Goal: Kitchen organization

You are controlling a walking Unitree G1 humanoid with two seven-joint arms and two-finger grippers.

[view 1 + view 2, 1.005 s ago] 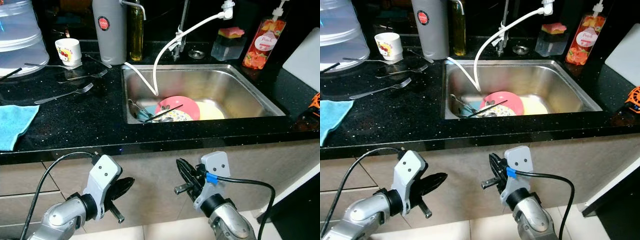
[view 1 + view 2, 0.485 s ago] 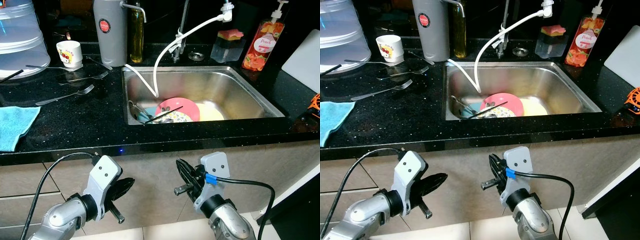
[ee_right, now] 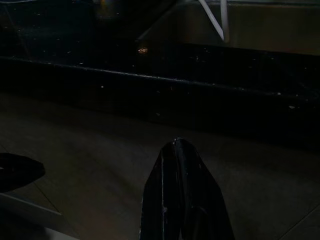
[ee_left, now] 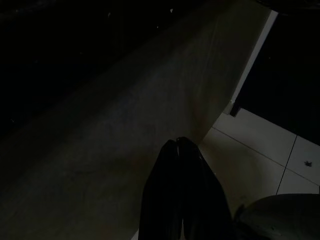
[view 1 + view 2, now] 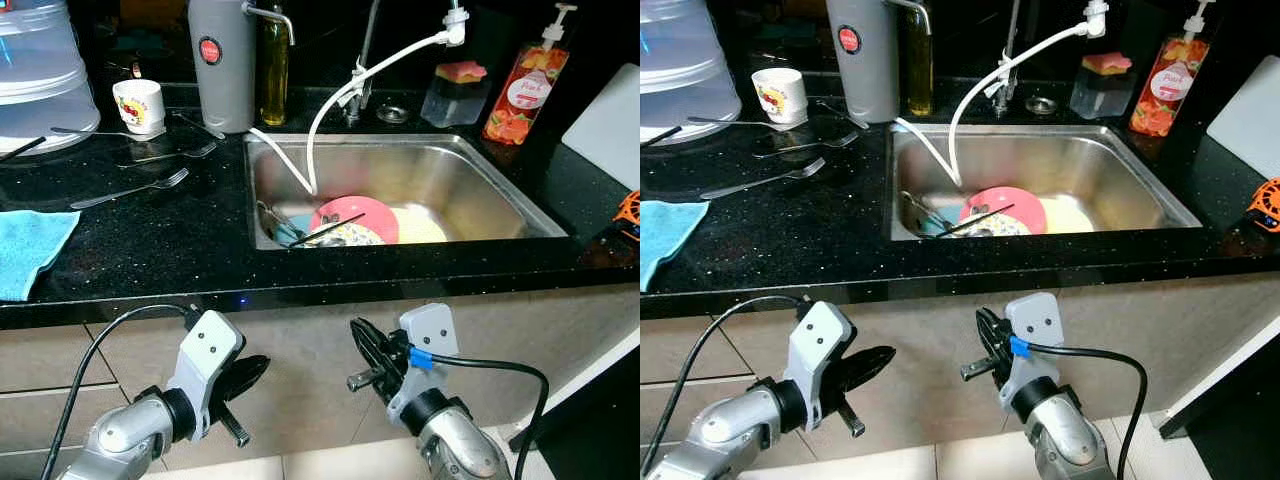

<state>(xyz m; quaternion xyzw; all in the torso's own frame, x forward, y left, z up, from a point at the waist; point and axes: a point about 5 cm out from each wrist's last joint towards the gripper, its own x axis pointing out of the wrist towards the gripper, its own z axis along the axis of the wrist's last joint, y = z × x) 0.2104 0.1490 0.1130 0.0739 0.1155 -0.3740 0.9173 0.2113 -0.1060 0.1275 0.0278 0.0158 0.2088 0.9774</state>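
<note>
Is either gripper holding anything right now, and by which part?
Nothing is held. The left gripper and right gripper are both shut and empty, below the counter.

counter: black, speckled
plate: pink
cloth: light blue
soap bottle: orange-red
sink: silver steel

The black speckled surface carries a blue cloth, forks, a white mug and a soap bottle.

Pink plate and yellow plate flat in steel sink, frame centre; chopsticks across pink plate; three forks upper left on counter
</note>
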